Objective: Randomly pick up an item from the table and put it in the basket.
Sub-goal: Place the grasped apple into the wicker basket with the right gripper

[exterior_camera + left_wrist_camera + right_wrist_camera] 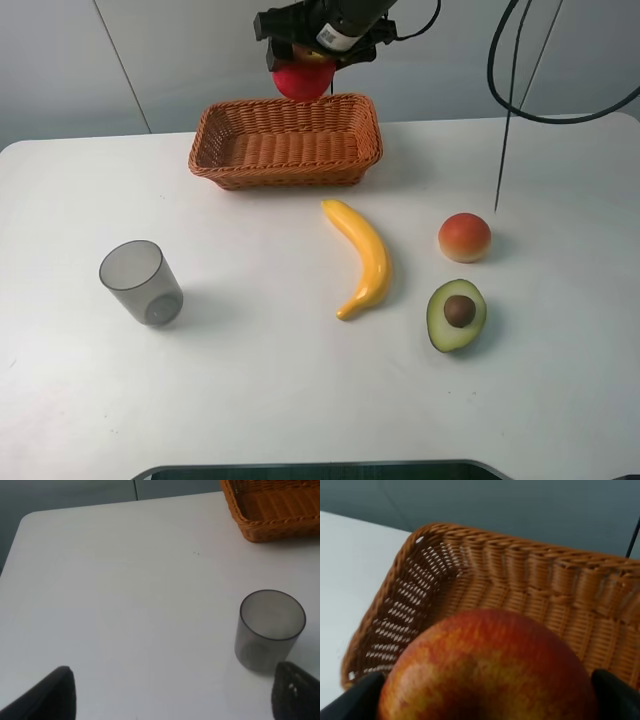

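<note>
My right gripper [305,62] is shut on the red apple [302,80] and holds it in the air above the back rim of the wicker basket [287,142]. In the right wrist view the apple [487,670] fills the lower half, with the basket's woven inside [530,595] below it and the dark fingertips [615,690] at both sides. The basket holds nothing else that I can see. My left gripper [170,695] is open and empty over the white table [125,605]; only its two dark fingertips show. It does not show in the high view.
A grey translucent cup [141,282] stands at the left, also in the left wrist view [269,630]. A yellow banana [362,255], a small peach-like fruit [464,237] and a halved avocado [456,314] lie on the table's right half. Black cables [515,70] hang at the back right.
</note>
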### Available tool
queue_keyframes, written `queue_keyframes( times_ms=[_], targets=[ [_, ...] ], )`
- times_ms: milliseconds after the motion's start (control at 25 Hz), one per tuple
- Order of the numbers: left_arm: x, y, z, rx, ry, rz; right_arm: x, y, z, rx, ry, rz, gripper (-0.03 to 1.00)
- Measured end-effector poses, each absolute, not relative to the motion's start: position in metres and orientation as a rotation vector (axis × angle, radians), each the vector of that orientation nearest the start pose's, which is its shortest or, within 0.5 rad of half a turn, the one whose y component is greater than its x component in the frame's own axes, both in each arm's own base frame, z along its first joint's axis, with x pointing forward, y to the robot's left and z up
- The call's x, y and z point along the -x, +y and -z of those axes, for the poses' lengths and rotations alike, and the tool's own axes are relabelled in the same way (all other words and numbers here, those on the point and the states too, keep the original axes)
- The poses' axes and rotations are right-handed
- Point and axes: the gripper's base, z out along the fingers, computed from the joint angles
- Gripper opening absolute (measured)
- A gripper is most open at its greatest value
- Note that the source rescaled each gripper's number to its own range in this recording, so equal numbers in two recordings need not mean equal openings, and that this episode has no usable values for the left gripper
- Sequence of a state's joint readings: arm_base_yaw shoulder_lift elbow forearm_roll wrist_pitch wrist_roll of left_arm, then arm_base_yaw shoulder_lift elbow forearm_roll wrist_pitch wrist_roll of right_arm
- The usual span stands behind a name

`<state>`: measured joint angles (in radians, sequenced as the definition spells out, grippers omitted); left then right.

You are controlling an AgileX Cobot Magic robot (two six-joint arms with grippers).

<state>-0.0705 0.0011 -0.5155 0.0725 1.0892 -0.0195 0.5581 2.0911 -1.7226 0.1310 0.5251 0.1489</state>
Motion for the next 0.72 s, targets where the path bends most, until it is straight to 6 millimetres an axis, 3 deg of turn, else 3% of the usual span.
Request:
queue_keyframes(
  times_ms=[440, 720],
  targets=[
    [0.008, 0.006, -0.279, -0.047, 2.055, -0.031, -0.422, 0.265, -0.174, 0.474, 2.434, -0.34, 0.0],
    [0.008, 0.006, -0.279, -0.045, 2.055, -0.03, -0.425, 0.266, -0.158, 0.499, 2.444, -0.31, 0.0]
  ],
)
